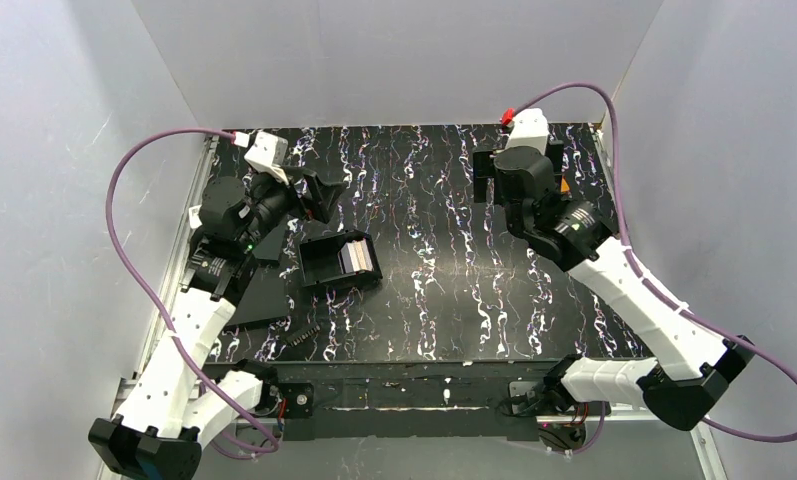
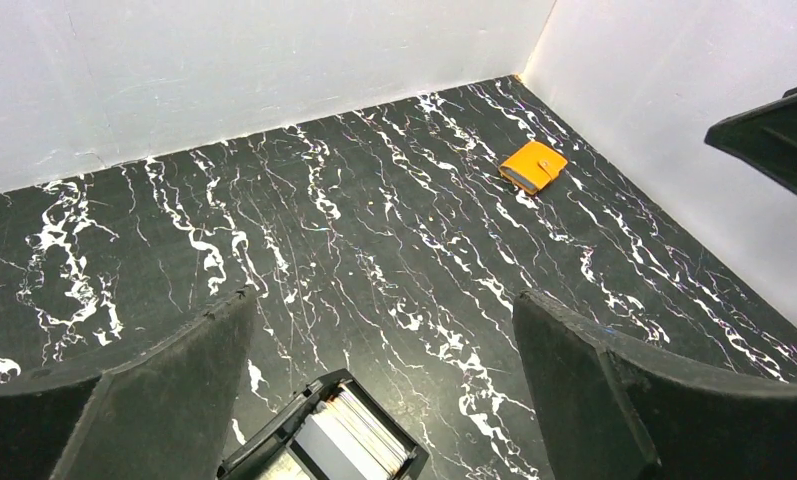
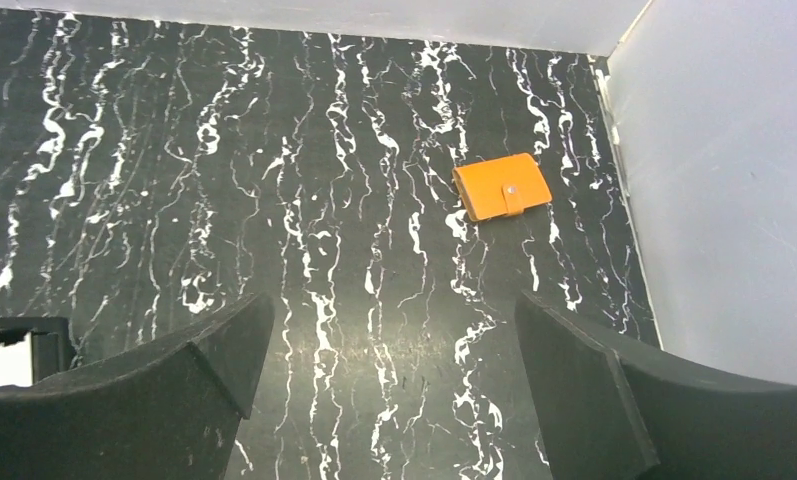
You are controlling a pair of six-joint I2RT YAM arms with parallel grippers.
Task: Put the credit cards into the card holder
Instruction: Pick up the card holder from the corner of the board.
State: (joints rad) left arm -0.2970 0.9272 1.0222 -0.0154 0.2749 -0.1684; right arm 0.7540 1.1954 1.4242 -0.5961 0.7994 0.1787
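The credit cards [image 1: 357,257] stand on edge as a pale stack inside a black open tray [image 1: 319,262], left of the table's middle. In the left wrist view the credit cards [image 2: 366,432] sit low in frame, just below my left gripper [image 2: 382,300], which is open and empty above the marbled table. The card holder [image 3: 502,187], orange and folded closed with its tab snapped, lies flat near the right wall. My right gripper [image 3: 392,300] hangs open and empty short of it. From above the card holder [image 1: 566,186] is only a sliver beside the right wrist.
Flat black rectangles [image 1: 264,295] and a small black coiled piece [image 1: 302,335] lie near the left arm. White walls [image 1: 394,60] close in the table at the back and both sides. The right gripper's finger [image 2: 774,140] juts into the left wrist view.
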